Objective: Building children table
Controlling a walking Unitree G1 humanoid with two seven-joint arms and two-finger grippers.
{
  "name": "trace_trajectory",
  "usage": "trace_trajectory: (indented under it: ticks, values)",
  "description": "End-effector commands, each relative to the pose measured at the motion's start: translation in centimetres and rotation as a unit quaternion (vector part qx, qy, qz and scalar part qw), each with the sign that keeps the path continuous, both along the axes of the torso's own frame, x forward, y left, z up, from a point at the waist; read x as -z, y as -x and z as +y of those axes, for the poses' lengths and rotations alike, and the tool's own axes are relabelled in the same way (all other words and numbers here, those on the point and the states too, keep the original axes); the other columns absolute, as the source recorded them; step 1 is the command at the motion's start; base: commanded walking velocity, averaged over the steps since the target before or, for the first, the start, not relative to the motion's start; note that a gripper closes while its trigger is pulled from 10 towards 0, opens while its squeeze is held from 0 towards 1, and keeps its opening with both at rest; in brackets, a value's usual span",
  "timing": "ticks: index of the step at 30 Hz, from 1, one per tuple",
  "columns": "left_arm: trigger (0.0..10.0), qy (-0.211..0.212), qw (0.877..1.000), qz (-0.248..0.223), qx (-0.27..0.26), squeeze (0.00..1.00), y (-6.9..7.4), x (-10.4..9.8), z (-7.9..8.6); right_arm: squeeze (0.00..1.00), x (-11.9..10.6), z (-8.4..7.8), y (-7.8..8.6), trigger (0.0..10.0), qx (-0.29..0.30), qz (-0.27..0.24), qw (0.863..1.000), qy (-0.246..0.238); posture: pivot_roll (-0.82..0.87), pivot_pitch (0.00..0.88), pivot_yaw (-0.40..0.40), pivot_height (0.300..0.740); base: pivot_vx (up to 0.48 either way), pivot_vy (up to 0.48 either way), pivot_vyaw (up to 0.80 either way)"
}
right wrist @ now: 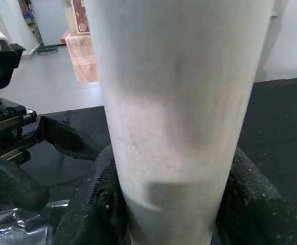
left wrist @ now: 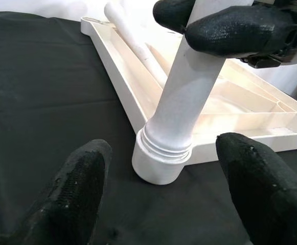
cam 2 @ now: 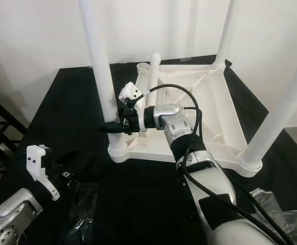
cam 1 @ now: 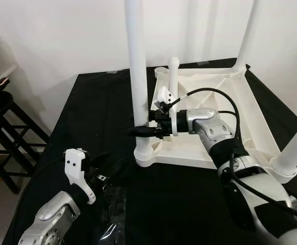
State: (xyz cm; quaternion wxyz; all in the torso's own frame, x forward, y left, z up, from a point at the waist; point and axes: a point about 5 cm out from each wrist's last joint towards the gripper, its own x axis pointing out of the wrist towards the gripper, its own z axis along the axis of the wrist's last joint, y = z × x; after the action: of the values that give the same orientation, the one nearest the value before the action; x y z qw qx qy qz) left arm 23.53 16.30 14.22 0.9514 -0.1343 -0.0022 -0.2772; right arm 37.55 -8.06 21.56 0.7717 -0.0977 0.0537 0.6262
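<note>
The upturned white plastic children's table top (cam 1: 214, 115) lay on the black cloth-covered table (cam 1: 87, 117); the right gripper (cam 1: 144, 130) clamped its near-left round white leg (cam 1: 139, 66), while the left gripper (left wrist: 163, 204) hovered near, fingers apart

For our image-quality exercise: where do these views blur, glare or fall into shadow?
Right wrist view: the table leg looms close, soft and grey-shaded. Left wrist view: the left gripper's fingertips blur, the leg's base stays sharp. Eye views: white tabletop nearly washes out; black cloth swallows detail.
</note>
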Motion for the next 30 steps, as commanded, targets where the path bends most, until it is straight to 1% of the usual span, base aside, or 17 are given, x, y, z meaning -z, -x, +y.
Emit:
trace_trajectory:
  ticks: [1,3,6,9,14,15,16,17,18,19,20,22,23,24,25,26,30]
  values:
    - [10.0,-0.003,1.000,0.003,-0.005,0.00,0.2,0.2,0.2,0.00,0.2,0.2,0.1,0.0,-0.016,0.017,1.000,-0.008,-0.02,0.037,0.047,0.740,0.000,0.000,0.00]
    - [10.0,-0.003,1.000,0.004,-0.005,0.00,0.2,0.2,0.2,0.00,0.6,-0.3,0.1,0.0,-0.015,0.022,1.000,-0.014,-0.02,0.037,0.048,0.740,0.000,0.000,0.00]
    - [10.0,-0.003,1.000,0.004,-0.005,0.00,0.2,0.2,0.2,0.00,0.6,-0.3,0.1,0.0,-0.015,0.022,1.000,-0.014,-0.02,0.037,0.048,0.740,0.000,0.000,0.00]
    - [10.0,-0.001,1.000,0.002,-0.004,0.00,0.3,0.1,0.1,0.00,1.4,-1.7,-0.1,0.0,0.014,0.015,0.999,-0.026,-0.02,0.045,0.050,0.740,0.000,0.000,0.00]
    - [10.0,-0.001,1.000,0.002,-0.005,0.00,0.3,0.1,0.1,0.00,1.5,-2.1,-0.2,0.0,0.025,0.012,0.999,-0.029,-0.03,0.052,0.055,0.740,0.000,0.000,0.00]
    - [10.0,0.000,1.000,0.002,-0.004,0.00,0.3,0.0,0.1,0.00,2.2,-3.1,-0.4,0.0,0.084,0.010,0.996,-0.033,-0.04,0.063,0.052,0.740,0.000,0.000,0.00]
    - [10.0,0.000,1.000,0.002,-0.004,0.00,0.3,0.0,0.1,0.00,2.2,-3.1,-0.4,0.0,0.084,0.010,0.996,-0.033,-0.04,0.063,0.052,0.740,0.000,0.000,0.00]
    - [10.0,0.001,1.000,0.001,-0.004,0.00,0.3,0.0,0.3,0.00,3.8,-3.4,-1.3,0.0,0.332,-0.008,0.940,-0.075,-0.06,0.079,0.055,0.740,0.000,0.000,0.00]
    - [10.0,0.002,1.000,0.000,-0.003,0.00,0.2,-0.2,0.6,0.00,6.3,-1.9,1.2,0.0,0.395,-0.012,0.917,-0.057,-0.08,0.098,0.087,0.740,0.000,0.000,0.00]
    - [10.0,0.003,1.000,0.001,-0.002,0.00,0.0,-0.1,0.7,0.00,6.9,-0.7,2.9,0.0,0.399,-0.010,0.915,-0.060,-0.11,0.071,0.104,0.740,0.000,0.000,0.00]
    - [10.0,0.003,1.000,0.002,-0.001,0.00,0.0,-0.1,0.8,0.00,6.9,0.6,4.0,0.0,0.371,-0.008,0.927,-0.064,-0.11,0.071,0.104,0.740,0.000,0.000,0.00]
    - [10.0,0.003,1.000,0.002,-0.001,0.00,0.0,-0.1,0.8,0.00,6.9,0.6,4.0,0.0,0.371,-0.008,0.927,-0.064,-0.11,0.071,0.104,0.740,0.000,0.000,0.00]
    - [10.0,0.004,1.000,0.002,0.000,0.00,-0.1,-0.1,0.9,0.00,6.8,1.5,4.6,0.0,0.322,-0.004,0.945,-0.063,-0.11,0.071,0.104,0.740,0.000,0.000,0.00]
    - [10.0,0.004,1.000,0.003,0.004,0.00,-0.2,-0.1,0.8,0.00,7.6,0.9,3.9,0.0,0.337,0.028,0.940,-0.055,-0.09,0.071,0.075,0.740,0.000,0.000,0.00]
    - [10.0,0.004,1.000,0.003,0.004,0.00,-0.2,-0.1,0.8,0.00,7.6,0.9,3.9,0.0,0.337,0.028,0.940,-0.055,-0.09,0.071,0.075,0.740,0.000,0.000,0.00]
    - [10.0,0.004,1.000,0.003,0.010,0.00,-0.3,-0.1,0.6,0.00,8.3,0.7,3.5,0.0,0.344,0.035,0.938,-0.029,-0.09,0.064,0.064,0.740,0.000,0.000,0.00]
    - [10.0,0.011,1.000,-0.004,-0.006,0.00,-0.4,-0.2,0.8,0.00,8.6,0.6,3.3,0.0,0.344,0.040,0.938,-0.026,-0.09,0.064,0.056,0.740,0.000,0.000,0.00]
